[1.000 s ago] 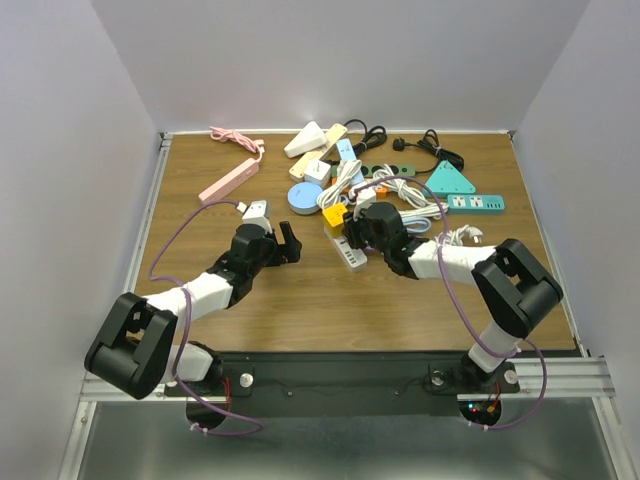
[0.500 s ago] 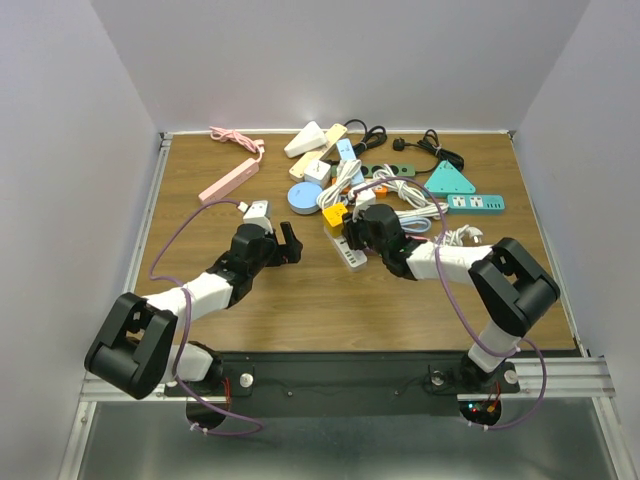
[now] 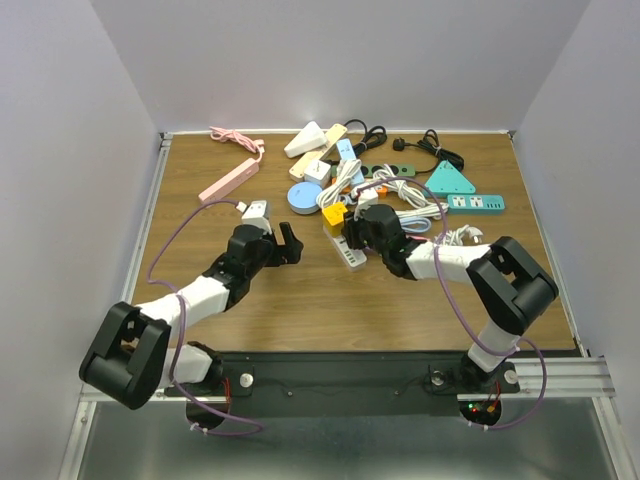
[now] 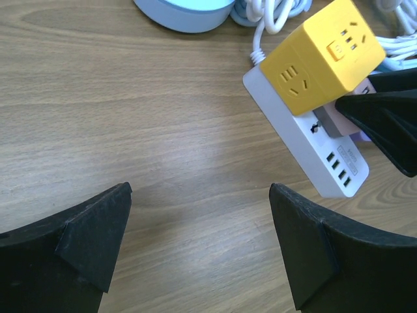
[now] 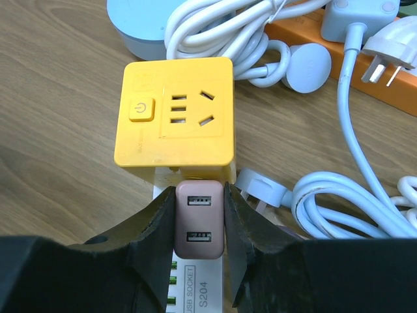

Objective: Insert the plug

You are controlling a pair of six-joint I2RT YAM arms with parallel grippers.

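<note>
The plug, a dusty-pink charger block with two USB ports on its upper face, is pinched between the fingers of the right tool directly over the white power strip. It sits partway along the strip, between the yellow cube adapter already seated there and the strip's row of USB ports. Whether its prongs have entered a socket cannot be told, as the block and fingers hide the contact.

The job looks to be at the seating stage. The next move probably calls for a straight push down into the strip, with the prongs square to the slots.

The left tool hangs with its fingers spread wide over bare table beside the strip, holding nothing. It looks well placed to brace the strip, which lies loose and could slide under pressure.

The yellow cube crowds the target socket, its side touching or just beside the plug, and that leaves little room for error. Beyond the strip's far end lie coils of white cable, a round blue hub and an orange strip, all clear of the insertion path.
</note>
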